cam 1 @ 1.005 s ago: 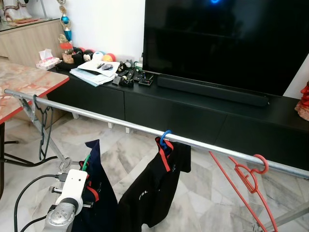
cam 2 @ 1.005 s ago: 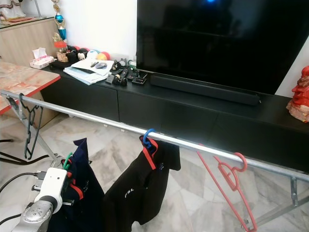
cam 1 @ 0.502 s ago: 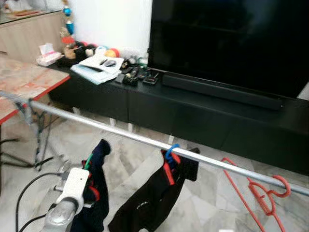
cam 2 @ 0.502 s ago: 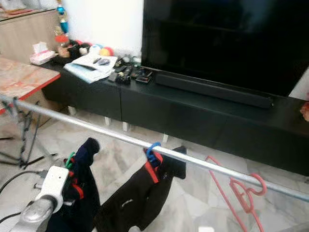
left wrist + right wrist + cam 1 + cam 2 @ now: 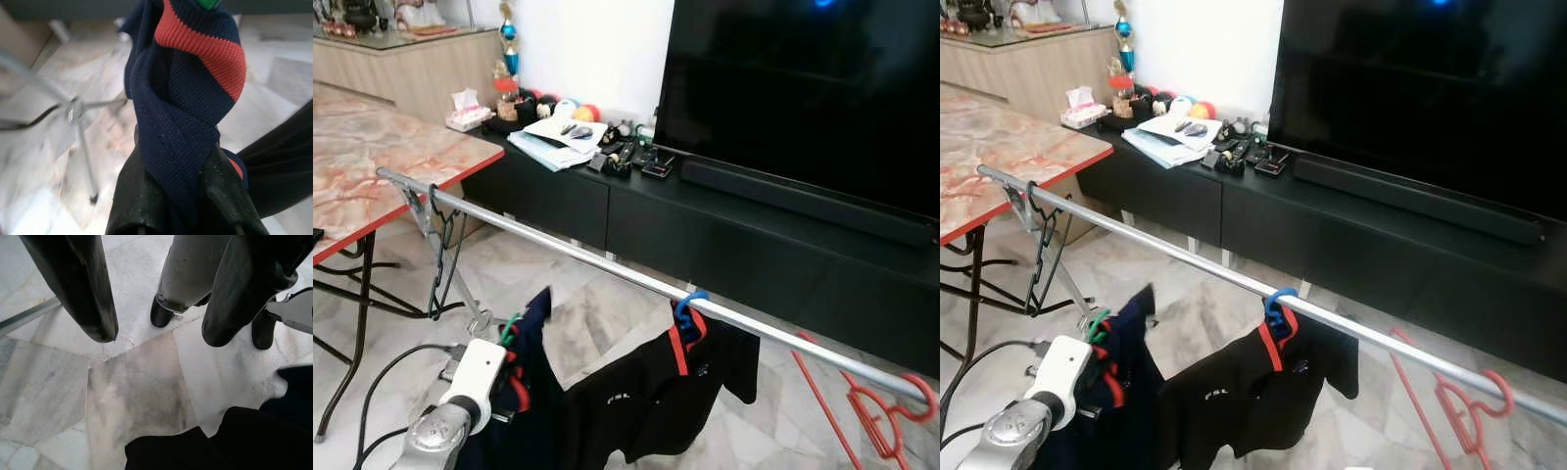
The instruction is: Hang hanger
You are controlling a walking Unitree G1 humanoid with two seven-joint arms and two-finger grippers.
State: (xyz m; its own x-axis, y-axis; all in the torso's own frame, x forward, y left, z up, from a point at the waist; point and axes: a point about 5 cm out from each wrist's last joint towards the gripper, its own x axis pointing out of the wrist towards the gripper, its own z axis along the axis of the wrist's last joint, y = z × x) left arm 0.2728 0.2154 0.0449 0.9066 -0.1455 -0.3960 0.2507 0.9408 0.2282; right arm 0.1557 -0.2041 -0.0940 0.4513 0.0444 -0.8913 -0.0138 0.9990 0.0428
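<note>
- Navy fabric with a red collar band, a navy shirt (image 5: 536,392), hangs on a green hanger (image 5: 510,328) at the lower left of the head views, below the rail and not hooked on it.
- The left end effector (image 5: 178,196) pinches the twisted navy cloth between its two black fingers (image 5: 134,196); the green hanger tip shows just above the red band in the left wrist view.
- The left arm's white wrist housing (image 5: 478,377) sits just beside the shirt, with a black cable looping away from it.
- A silver metal rail (image 5: 607,269) of a drying rack runs slantwise across the scene, from upper left to lower right.
- A black shirt (image 5: 656,397) with red collar trim hangs from the rail on a blue hanger (image 5: 688,304), near the rail's middle.
- A bare red hanger (image 5: 881,421) hangs on the rail toward its right end, well apart from the black shirt.
- A bare black hanger (image 5: 438,250) hangs near the rail's left end.
- The right end effector (image 5: 156,333) points down at the marble floor (image 5: 132,396), its two black fingers spread apart and holding nothing.
- Behind the rail stands a low black TV cabinet (image 5: 754,245) carrying a large dark television (image 5: 803,88) and papers (image 5: 553,142).
- A desk (image 5: 372,166) with a marbled top and red edge stands at the left.
</note>
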